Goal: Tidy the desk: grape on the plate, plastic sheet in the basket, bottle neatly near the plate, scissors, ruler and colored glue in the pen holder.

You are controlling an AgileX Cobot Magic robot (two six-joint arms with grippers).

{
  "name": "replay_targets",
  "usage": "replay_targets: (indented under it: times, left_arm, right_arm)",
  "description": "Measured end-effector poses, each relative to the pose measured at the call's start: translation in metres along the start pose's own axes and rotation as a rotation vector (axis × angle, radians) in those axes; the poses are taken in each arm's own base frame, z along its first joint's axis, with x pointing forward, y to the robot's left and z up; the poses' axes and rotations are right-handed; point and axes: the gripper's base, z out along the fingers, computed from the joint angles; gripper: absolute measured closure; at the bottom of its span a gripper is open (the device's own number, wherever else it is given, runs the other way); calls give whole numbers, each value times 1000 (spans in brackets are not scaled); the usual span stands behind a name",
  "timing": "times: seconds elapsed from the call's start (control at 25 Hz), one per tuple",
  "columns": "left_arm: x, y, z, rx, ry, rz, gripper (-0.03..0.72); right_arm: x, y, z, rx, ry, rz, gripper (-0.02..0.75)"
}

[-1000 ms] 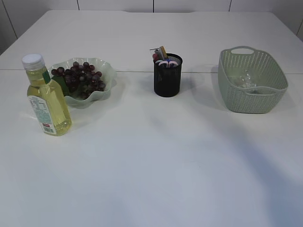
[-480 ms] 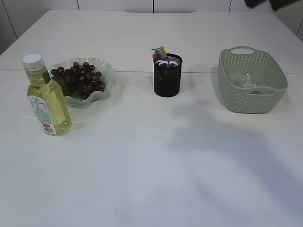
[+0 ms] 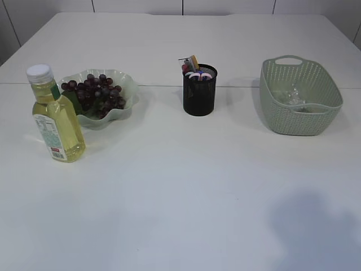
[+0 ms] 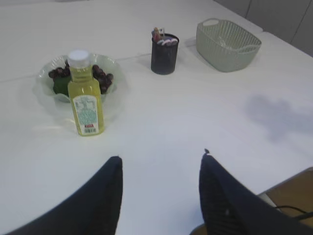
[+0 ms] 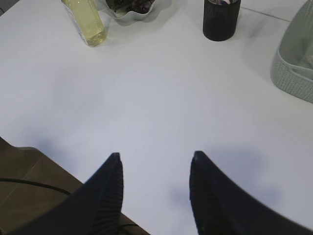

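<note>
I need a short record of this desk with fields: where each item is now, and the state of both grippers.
grapes: on the plate
bottle: upright, front-left of the plate
pen holder: centre, with tools inside
basket: right, clear plastic sheet inside
left gripper: open, empty, above the table
right gripper: open, empty, above the table

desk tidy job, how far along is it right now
It looks finished. The grapes lie on the plate, the bottle stands upright beside it, items stick out of the pen holder, and something clear lies in the basket. Both the left gripper and right gripper are open, holding nothing. Nothing visible is left.
</note>
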Motion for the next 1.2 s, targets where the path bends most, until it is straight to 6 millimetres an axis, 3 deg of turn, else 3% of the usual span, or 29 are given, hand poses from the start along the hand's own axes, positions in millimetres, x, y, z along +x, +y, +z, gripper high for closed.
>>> replay_targets:
  times: [0.24, 0.44, 0.6, 0.88, 1.2]
  left_arm:
    - [39, 5, 20, -16, -1, 9, 316]
    - [57, 8, 42, -36, 81, 18, 316]
    - [61, 9, 46, -36, 103, 33, 316]
    - [62, 9, 47, -36, 110, 43, 332]
    - [62, 9, 47, -36, 110, 43, 419]
  right_arm:
    - [68, -4, -15, 83, -66, -74, 373]
    - [120, -6, -16, 118, -127, -98, 373]
    - [148, -7, -18, 145, -200, -115, 373]
    - [168, -11, -5, 172, -163, -123, 373]
    - [170, -12, -2, 171, -150, -122, 373]
